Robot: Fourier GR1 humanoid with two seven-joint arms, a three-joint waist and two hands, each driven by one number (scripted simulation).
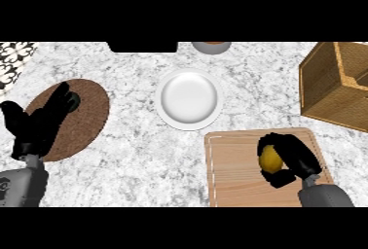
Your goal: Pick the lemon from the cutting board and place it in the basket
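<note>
At the left of the head view, the left hand (39,119) is seen raised over a round brown woven mat (82,121), with its black fingers straight and spread apart and nothing held in them. The mat lies flat on the grey-white marbled table (137,160). A patch of black-and-white patterned surface (14,61) is visible at the upper left corner.

Near the middle, a white oval-looking plate (189,98) is set on the table, and nothing is seen on it. Beyond it, at the far edge, a dark rectangular object (142,46) and part of a grey round object (211,47) are cut off by the frame; what they are cannot be told.

To the right and nearer, a light wooden rectangular cutting board (233,170) is laid on the table. The small yellow oval lemon (269,159) is found on the board's right half, its smooth bright skin partly hidden. The right hand (298,158) is curled round it, the fingers arching over its top and right side and the thumb closing below, so that the fruit is clamped between them. Whether the lemon is touching the board cannot be told.

At the upper right, a tan woven wicker basket (323,85) with straight walls is placed apart from the board; no contents are seen in the visible part of its interior.
</note>
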